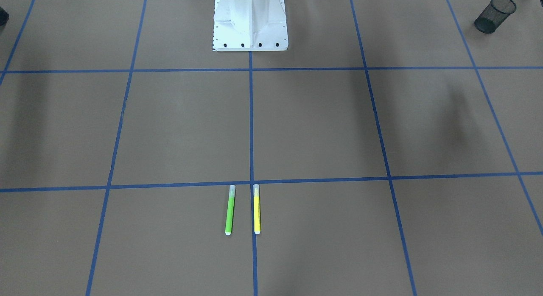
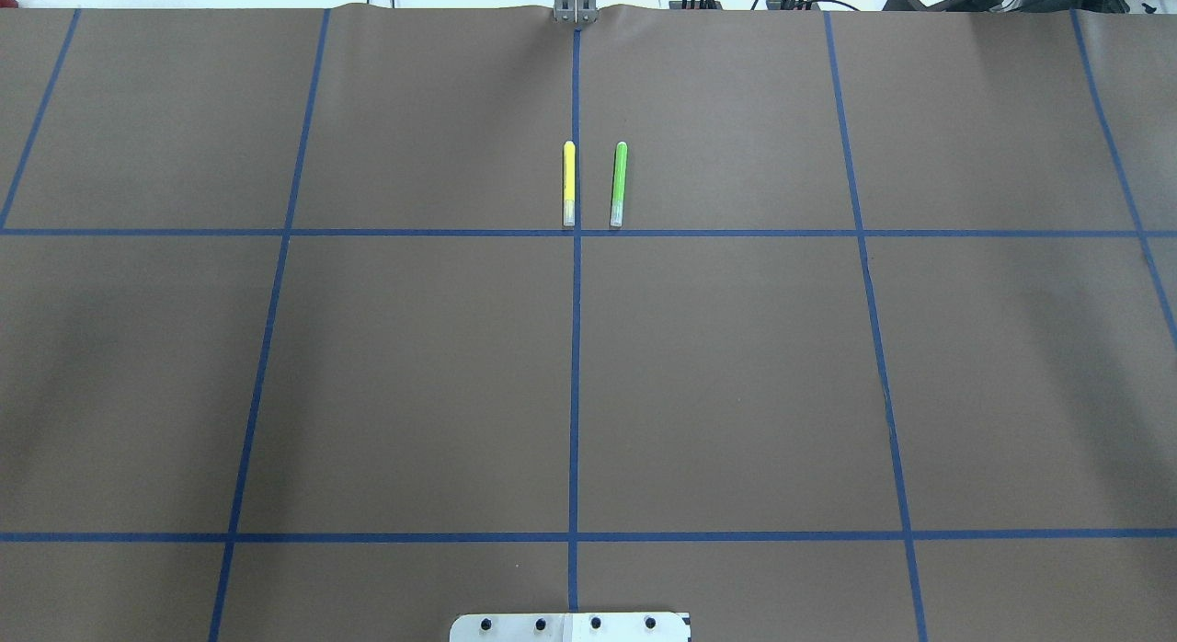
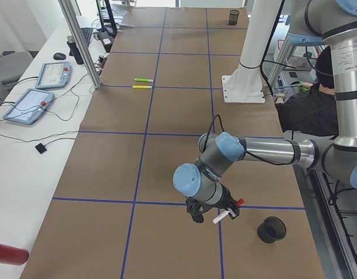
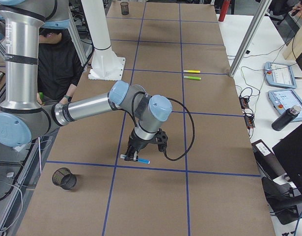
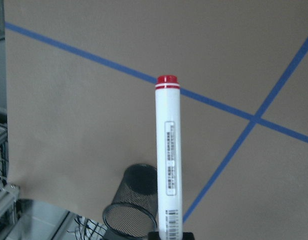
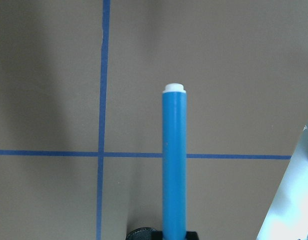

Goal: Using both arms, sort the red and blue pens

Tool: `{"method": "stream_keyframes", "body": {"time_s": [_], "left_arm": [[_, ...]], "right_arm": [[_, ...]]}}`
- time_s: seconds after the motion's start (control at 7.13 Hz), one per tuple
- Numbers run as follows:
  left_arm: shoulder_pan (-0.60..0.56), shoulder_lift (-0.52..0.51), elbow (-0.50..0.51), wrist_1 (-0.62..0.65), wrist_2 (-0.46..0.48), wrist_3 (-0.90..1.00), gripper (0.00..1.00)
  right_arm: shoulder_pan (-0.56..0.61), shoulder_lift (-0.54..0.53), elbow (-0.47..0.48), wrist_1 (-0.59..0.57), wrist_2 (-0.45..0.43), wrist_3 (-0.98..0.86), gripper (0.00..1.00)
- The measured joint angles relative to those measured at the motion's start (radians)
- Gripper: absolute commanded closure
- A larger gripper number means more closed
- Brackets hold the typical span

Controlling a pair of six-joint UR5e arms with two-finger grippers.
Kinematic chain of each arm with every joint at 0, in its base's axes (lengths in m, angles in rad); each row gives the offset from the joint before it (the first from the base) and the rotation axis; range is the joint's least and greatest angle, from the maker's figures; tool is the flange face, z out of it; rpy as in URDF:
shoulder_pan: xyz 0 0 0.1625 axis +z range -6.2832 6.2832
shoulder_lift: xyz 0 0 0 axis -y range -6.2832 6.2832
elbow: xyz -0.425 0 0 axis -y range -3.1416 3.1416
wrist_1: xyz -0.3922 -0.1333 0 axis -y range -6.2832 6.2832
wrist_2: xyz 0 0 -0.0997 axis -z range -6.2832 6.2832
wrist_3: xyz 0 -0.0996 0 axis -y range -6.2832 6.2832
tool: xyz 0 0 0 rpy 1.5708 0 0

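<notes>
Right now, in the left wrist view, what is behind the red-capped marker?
Brown table cover, blue tape line, black mesh cup; the marker hides the cup's right edge.

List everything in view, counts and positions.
Green pen: 1, green, far table centre, robot's right of centre tape.
Yellow pen: 1, yellow, parallel beside it, apart.
Red-capped marker: 1, white barrel, in left gripper.
Blue pen: 1, blue, in right gripper.
Mesh cups: 2, black, one per table end.
Table: 1, brown, blue tape grid.
Pedestal: 1, white, robot's edge.
Tablets: 2, grey, side bench.
Person: 1, black top, behind robot.
Left gripper: 1, black, shut on marker.
Right gripper: 1, black, shut on blue pen.
</notes>
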Motion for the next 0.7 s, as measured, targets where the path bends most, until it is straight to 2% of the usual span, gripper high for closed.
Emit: {"method": "stream_keyframes", "body": {"time_s": [0.28, 0.7], "left_arm": [[-0.015, 0.054, -0.013, 0.121, -0.039, 0.002, 1.0], [-0.065, 0.185, 0.017, 0.153, -0.077, 0.003, 1.0]], "right_arm": [[0.002, -0.004, 0.003, -0.011, 0.037, 0.004, 1.0], [0.002, -0.004, 0.003, -0.007, 0.081, 0.005, 1.0]]}}
